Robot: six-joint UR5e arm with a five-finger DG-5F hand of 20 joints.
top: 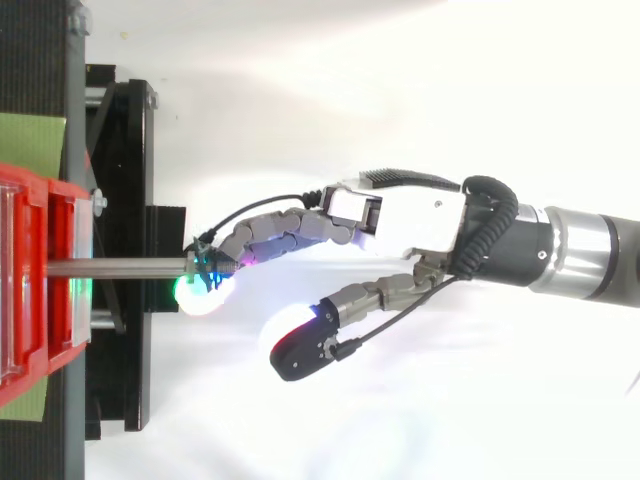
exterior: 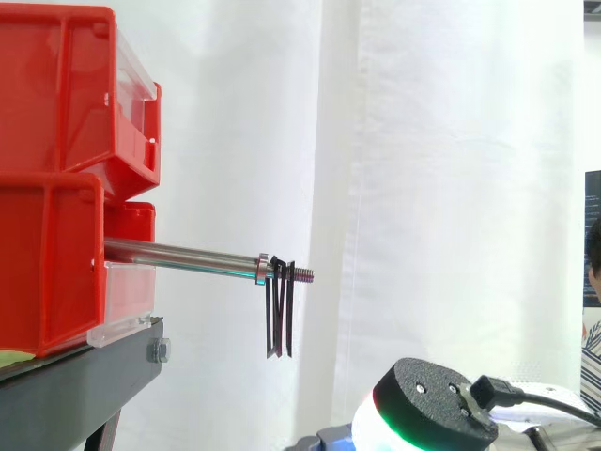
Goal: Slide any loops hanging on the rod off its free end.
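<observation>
Top view: the hand [top: 400, 222], fingers relaxed and holding nothing, lies along the line of the rod [top: 120, 268] off its free end, where the loops [exterior: 279, 310] hang.

Bright even light, white curtain [exterior: 451, 188] blown out, faint fold shadows, top view's glowing fingertips [top: 203, 296] flaring at 9 o'clock

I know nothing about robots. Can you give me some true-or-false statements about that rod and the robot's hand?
1. Black loops hang near the rod's free end. True.
2. The rod sticks out from the red bins. True.
3. The loops have dropped off the rod. False: they hang on it.
4. The hand has its fingers clenched round the loops. False: the fingers are stretched out, and the loops hang untouched.
</observation>
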